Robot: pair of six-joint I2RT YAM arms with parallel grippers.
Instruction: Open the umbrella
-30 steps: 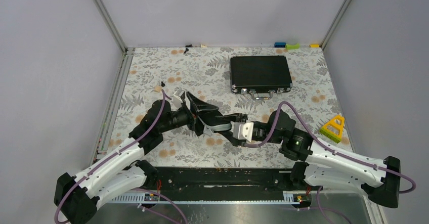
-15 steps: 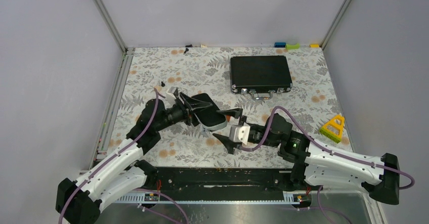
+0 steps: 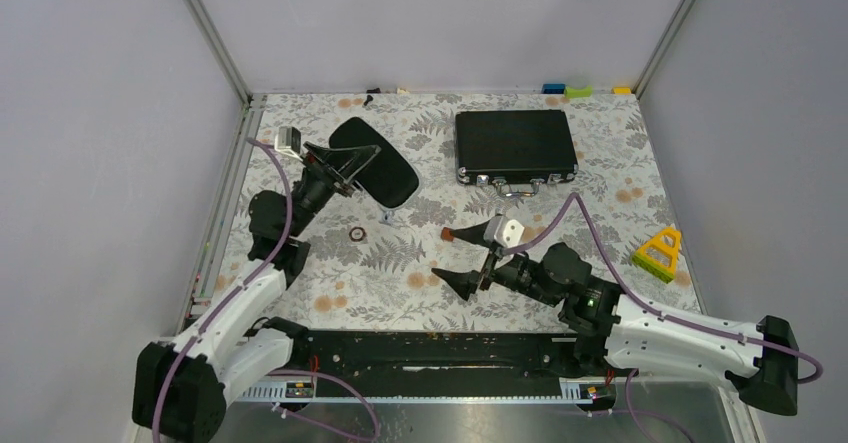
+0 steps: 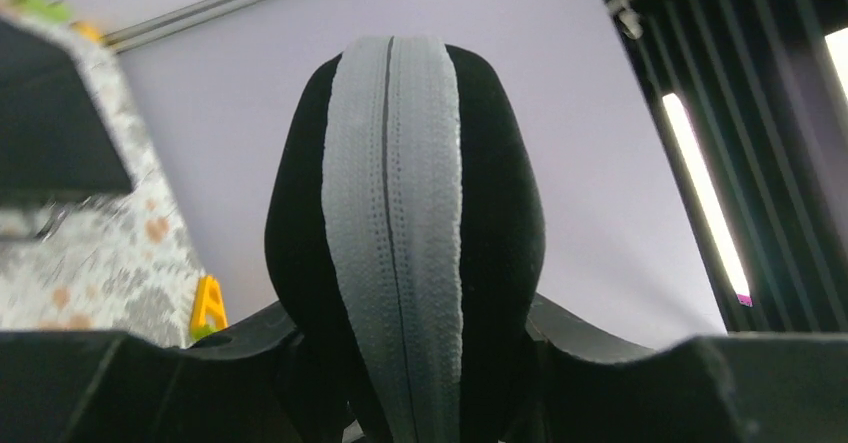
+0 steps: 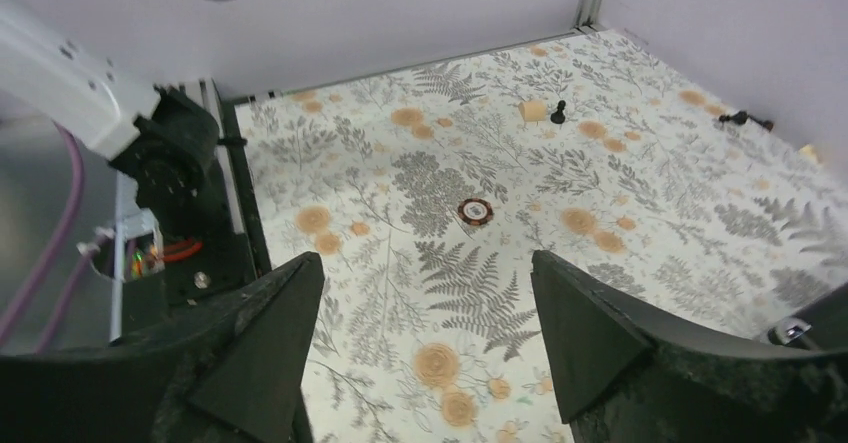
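**Item 1**, left gripper [image 3: 338,166]: clamped on the black case [image 3: 385,171], raised at upper left of the top view. Its grey zip [image 4: 392,213] is closed.

**Item 2**, right gripper [image 3: 466,257]: jaws wide, empty, at lower centre.

**Item 3**, umbrella: not visible in any view, possibly inside the case.

**Handling:** hold the case steady, present the zip to the right gripper, and unzip first.

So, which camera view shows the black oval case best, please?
The top view: the whole case shows, held in the left gripper. The left wrist view shows only its zipped edge close up; the right wrist view, at most a dark sliver at its top.
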